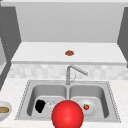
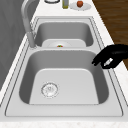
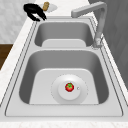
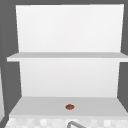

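A double sink (image 1: 25, 100) set in a pale desk (image 1: 10, 87) is shown from the front, with a faucet (image 1: 71, 72) rising behind the divider. The left hand (image 1: 40, 105) is seen as a black shape over the left basin, just beside the drain (image 1: 50, 103). In the left side view this hand (image 2: 111, 58) is held above the basin's front rim, its fingers (image 2: 97, 60) curled downward and open, holding nothing, apart from the drain (image 2: 49, 89). In the right side view the same hand (image 3: 35, 11) is seen at the far basin's corner, near a bowl (image 3: 50, 7). A plate (image 3: 69, 89) carrying a strawberry (image 3: 69, 87) lies in the right basin. A large red sphere (image 1: 67, 115) is seen at the front edge. A small brown object (image 4: 69, 107) rests on the lower shelf (image 4: 37, 106).
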`<state>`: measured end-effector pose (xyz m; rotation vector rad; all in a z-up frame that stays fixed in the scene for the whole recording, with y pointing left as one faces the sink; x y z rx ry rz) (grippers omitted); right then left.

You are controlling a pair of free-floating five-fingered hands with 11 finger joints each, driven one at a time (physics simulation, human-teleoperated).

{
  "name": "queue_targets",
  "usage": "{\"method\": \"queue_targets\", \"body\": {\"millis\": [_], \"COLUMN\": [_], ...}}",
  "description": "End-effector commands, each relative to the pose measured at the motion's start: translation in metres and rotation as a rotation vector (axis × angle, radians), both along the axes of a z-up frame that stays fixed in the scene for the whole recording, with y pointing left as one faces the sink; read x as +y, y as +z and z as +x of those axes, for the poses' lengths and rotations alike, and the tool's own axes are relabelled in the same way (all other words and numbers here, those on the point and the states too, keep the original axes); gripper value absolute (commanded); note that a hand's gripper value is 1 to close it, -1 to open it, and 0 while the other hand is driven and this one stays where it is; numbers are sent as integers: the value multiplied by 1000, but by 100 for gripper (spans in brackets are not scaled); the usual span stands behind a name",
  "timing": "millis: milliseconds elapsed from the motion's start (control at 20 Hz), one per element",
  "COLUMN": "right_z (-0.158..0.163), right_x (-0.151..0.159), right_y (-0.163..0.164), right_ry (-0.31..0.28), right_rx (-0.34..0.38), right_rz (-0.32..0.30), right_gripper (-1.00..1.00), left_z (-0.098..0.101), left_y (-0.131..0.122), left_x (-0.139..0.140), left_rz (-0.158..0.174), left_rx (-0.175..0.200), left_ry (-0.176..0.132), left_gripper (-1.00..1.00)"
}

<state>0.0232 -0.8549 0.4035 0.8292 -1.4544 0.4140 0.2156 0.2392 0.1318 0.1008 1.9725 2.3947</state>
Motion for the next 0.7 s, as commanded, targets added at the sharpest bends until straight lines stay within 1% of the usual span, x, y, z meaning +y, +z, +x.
{"method": "queue_targets", "body": {"millis": [0,200,450,550,650], "right_z": [12,25,45,50,56], "right_x": [0,13,32,40,49], "right_y": [-15,-35,-61,-68,-76], "right_ry": [53,86,102,99,93], "right_rx": [-67,-60,-48,-20,-12], "right_rz": [-82,-100,-114,-137,-165], "right_gripper": [-100,-100,-100,-100,-100], "left_z": [0,0,0,0,0], "left_y": [0,0,0,0,0], "left_x": [0,0,0,0,0], "left_rz": [0,0,0,0,0], "left_rx": [0,0,0,0,0], "left_ry": [0,0,0,0,0], "left_gripper": [0,0,0,0,0]}}
